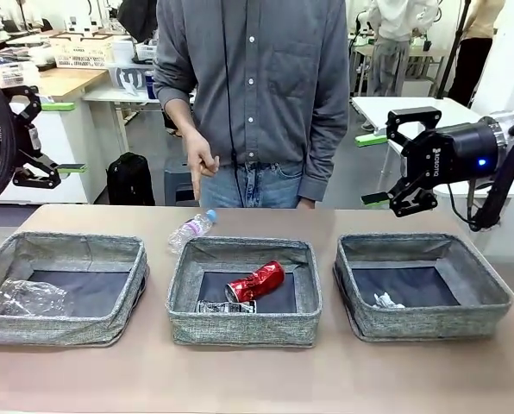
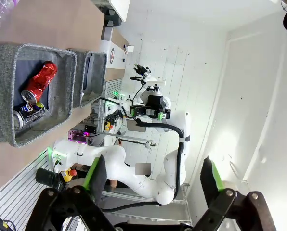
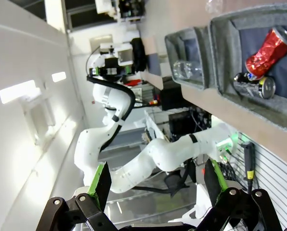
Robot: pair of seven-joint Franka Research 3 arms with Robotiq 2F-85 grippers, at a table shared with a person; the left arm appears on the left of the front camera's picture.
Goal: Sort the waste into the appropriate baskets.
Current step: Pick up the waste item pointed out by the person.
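Observation:
Three grey baskets stand in a row on the table. The left basket (image 1: 59,329) holds a clear plastic cup (image 1: 28,297). In the middle basket (image 1: 244,329) lie a crushed red can (image 1: 255,281) and a dented dark can (image 1: 225,307). A white paper wad (image 1: 386,301) sits in the right basket (image 1: 429,323). A clear blue-capped bottle (image 1: 191,230) lies on the table just behind the middle basket. My left gripper (image 1: 65,138) hangs open, high at the left edge. My right gripper (image 1: 373,168) is open above the right basket. Both cans (image 2: 39,82) (image 3: 267,52) show in the wrist views.
A person stands at the far side, one hand (image 1: 201,168) hanging above the bottle. The wooden table (image 1: 257,379) has free room in front of the baskets. Desks, a dark bag and other people are far behind.

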